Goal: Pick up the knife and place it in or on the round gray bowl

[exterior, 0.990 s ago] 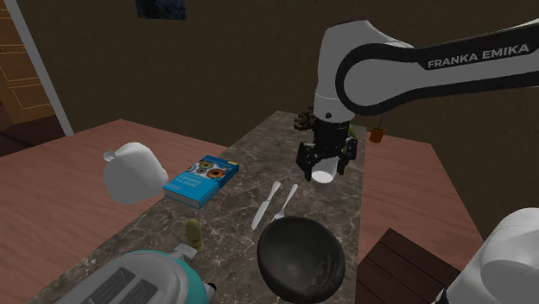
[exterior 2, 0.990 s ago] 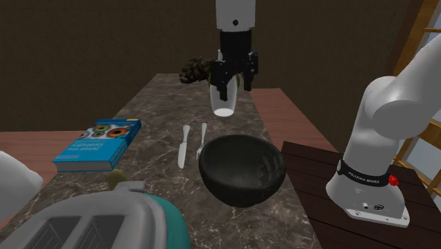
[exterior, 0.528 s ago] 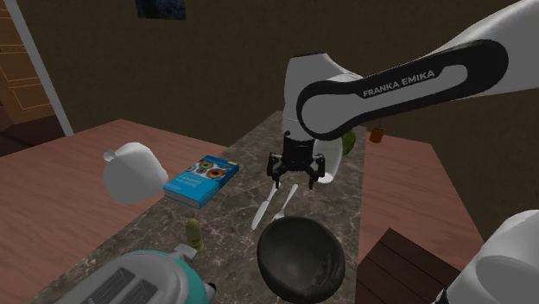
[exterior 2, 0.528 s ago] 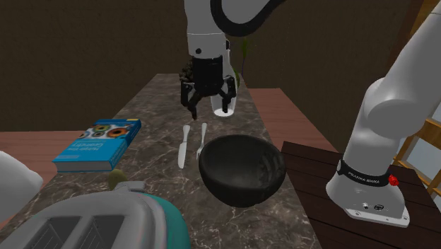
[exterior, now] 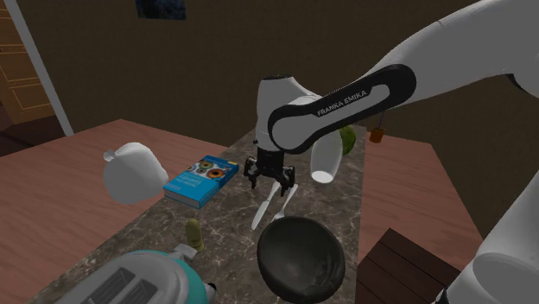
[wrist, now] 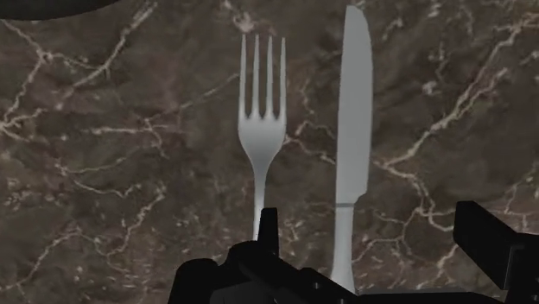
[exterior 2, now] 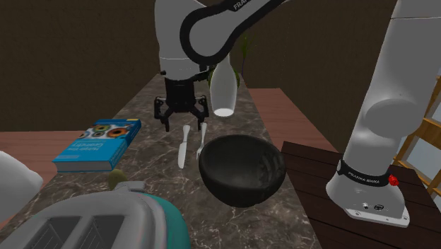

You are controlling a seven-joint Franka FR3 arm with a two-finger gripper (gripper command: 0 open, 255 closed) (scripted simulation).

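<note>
A pale grey knife (exterior: 264,209) (exterior 2: 183,148) lies on the dark marble counter, side by side with a shorter fork (exterior: 286,200) (exterior 2: 201,139). My gripper (exterior: 271,179) (exterior 2: 183,121) hangs open just above their handle ends. In the wrist view the knife (wrist: 353,129) runs out from between the open fingers of the gripper (wrist: 376,235), its handle nearer one finger. The fork (wrist: 262,129) lies beside that finger and outside the gap. Nothing is held. The round dark grey bowl (exterior: 302,259) (exterior 2: 240,185) stands just past the utensils' tips, toward the counter's near end.
A tall white bottle (exterior: 324,161) (exterior 2: 224,89) stands just behind the gripper. A blue book (exterior: 200,180) (exterior 2: 97,143) lies across the counter from the utensils. A teal toaster (exterior: 138,281) (exterior 2: 99,219), a white jug (exterior: 134,171) and a small olive object (exterior: 193,231) occupy the near end.
The arm has swung from over the white bottle toward the shoulder view's left and come down over the knife and fork. The fingers stayed open.
</note>
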